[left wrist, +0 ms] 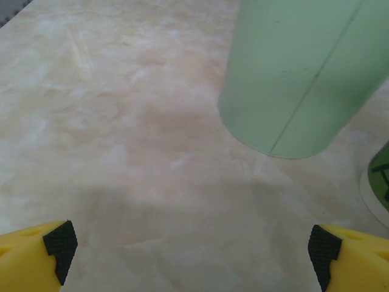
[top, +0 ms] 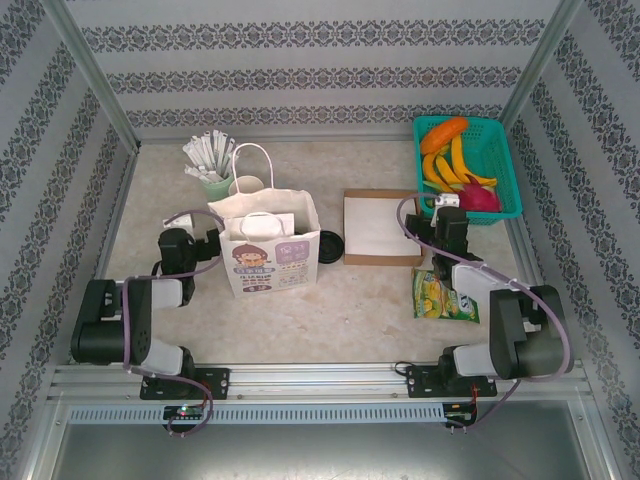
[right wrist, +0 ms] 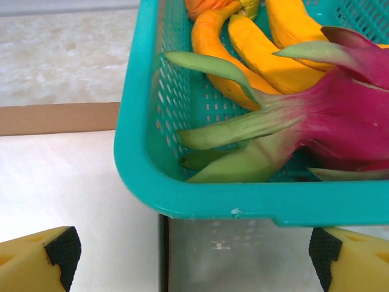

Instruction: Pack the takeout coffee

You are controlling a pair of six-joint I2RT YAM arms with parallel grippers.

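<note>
Patterned wallpaper closed in three sides of a pale, marble-look bench (top: 340,310). Toward the left stood a white paper bag (top: 265,245) with looped handles and a cartoon print on its near face. Just beyond its far-left corner was a pale green cup (top: 215,183) holding white wrapped sticks (top: 208,153).

The takeout coffee (top: 330,246) stood on the bench behind the bag's far-left part, beside the green cup, its round black lid lying apart from it, in the gap between the bag and a flat cardboard box with a white top (top: 380,228). Neither arm touched it.

At the far right sat a teal basket (right wrist: 146,121) with yellow bananas (right wrist: 267,55), a pink dragon fruit (right wrist: 346,115) with green scales and an orange piece of produce (top: 444,133). A green snack packet (top: 443,297) lay near the right arm.

The left pincer (left wrist: 194,249) was wide open, with only bare bench between its yellow, black-padded fingertips (left wrist: 59,243). It hovered low left of the bag and pointed toward the far side, the green cup ahead of it and slightly to the right.

The right pincer (right wrist: 194,252) was also spread wide and held nothing. It faced the basket's near-left corner, just beside the rim – the white box top lay under its left fingertip.
</note>
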